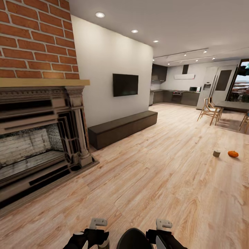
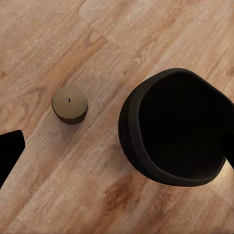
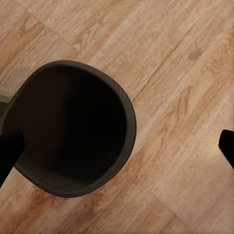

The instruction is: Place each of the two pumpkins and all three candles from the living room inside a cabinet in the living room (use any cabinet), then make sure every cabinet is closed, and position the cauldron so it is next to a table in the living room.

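A pumpkin [image 1: 233, 154] and a candle [image 1: 216, 154] sit on the wood floor [image 1: 155, 180], well apart from the closed cabinet [image 1: 122, 128] beside the fireplace [image 1: 38, 138]. The cauldron [image 2: 178, 126] stands below both spread hands.

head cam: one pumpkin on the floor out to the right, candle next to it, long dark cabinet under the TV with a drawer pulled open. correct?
Not quite: the cabinet under the TV is shut, with no drawer pulled out, as the head view shows. The rest holds: one pumpkin lies on the floor to the right, with a candle beside it.
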Robot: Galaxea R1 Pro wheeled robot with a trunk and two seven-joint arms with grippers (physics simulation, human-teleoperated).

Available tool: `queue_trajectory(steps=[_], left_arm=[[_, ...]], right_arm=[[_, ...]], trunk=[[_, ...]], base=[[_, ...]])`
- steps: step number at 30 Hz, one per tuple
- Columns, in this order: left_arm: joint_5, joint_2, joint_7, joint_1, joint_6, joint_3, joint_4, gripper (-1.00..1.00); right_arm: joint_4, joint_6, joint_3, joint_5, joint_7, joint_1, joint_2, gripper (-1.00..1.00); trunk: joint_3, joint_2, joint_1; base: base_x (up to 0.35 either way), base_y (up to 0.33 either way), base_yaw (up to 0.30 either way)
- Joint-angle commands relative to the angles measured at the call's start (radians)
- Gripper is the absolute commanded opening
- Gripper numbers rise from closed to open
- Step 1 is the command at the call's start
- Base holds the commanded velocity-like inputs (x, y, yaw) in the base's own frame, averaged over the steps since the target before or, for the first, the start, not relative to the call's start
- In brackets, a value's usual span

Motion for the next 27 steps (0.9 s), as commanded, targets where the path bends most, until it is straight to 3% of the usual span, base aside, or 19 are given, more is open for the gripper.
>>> queue_trajectory(steps=[1,27], left_arm=[[0.004,0.000,-0.001,0.000,0.006,-0.001,-0.001,1.00],[-0.004,-0.004,0.002,0.001,-0.051,-0.004,0.037,1.00]], right_arm=[[-0.002,0.004,0.001,-0.010,-0.005,0.000,0.000,1.00],[-0.002,0.002,0.001,-0.010,-0.004,0.000,0.000,1.00]], trunk=[[-0.004,-0.008,0.004],[-0.086,-0.190,0.104]], base=[[0.000,0.000,0.000],[0.000,0.000,0.000]])
